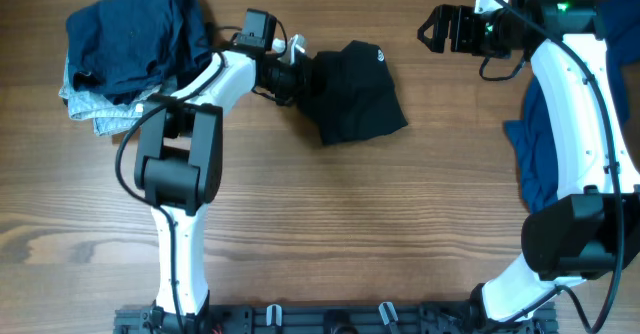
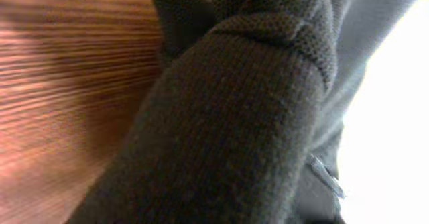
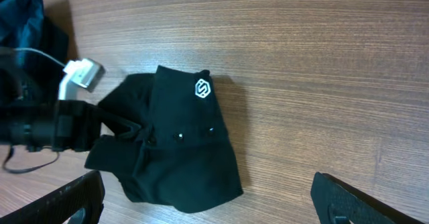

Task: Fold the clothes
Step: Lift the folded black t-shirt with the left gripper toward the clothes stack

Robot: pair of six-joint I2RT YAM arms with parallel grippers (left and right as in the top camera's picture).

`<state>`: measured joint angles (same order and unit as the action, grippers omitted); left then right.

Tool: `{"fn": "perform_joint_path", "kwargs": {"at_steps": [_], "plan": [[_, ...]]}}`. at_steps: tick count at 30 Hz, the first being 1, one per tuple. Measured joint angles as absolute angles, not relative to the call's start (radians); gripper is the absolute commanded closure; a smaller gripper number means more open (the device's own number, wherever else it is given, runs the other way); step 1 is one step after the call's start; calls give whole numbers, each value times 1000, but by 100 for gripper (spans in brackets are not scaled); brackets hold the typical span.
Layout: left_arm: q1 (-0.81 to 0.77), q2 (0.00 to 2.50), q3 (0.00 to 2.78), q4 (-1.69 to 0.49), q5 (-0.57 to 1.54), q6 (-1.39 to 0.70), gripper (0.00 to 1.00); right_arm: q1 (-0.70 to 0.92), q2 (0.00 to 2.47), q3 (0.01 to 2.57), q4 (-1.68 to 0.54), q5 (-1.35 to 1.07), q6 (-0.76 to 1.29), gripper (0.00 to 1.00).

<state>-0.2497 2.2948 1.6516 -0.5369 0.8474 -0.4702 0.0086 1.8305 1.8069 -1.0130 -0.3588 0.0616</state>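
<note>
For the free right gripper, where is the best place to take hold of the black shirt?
Probably the free right edge of the black shirt, near the logo, coming in from the right gripper's own side. The left gripper already pinches the opposite edge, and that right side lies uncovered.

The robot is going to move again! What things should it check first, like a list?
1. Left gripper shut on the black shirt: ok.
2. Right gripper open and off the shirt: ok.
3. Shirt lying flat: not ok, it is bunched up.
4. Shirt apart from the navy pile: ok.
5. How many layers the left gripper pinches: cannot tell.
</note>
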Motion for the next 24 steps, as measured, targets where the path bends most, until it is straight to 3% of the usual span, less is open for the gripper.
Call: {"fn": "perform_joint_path", "kwargs": {"at_steps": [13, 24], "plan": [[-249, 2178, 1646, -513, 780, -473, 96, 9, 1831, 1807, -1013, -359, 62, 0], [-210, 2080, 1635, -330, 759, -561, 96, 9, 1831, 1807, -1013, -359, 62, 0]]}}
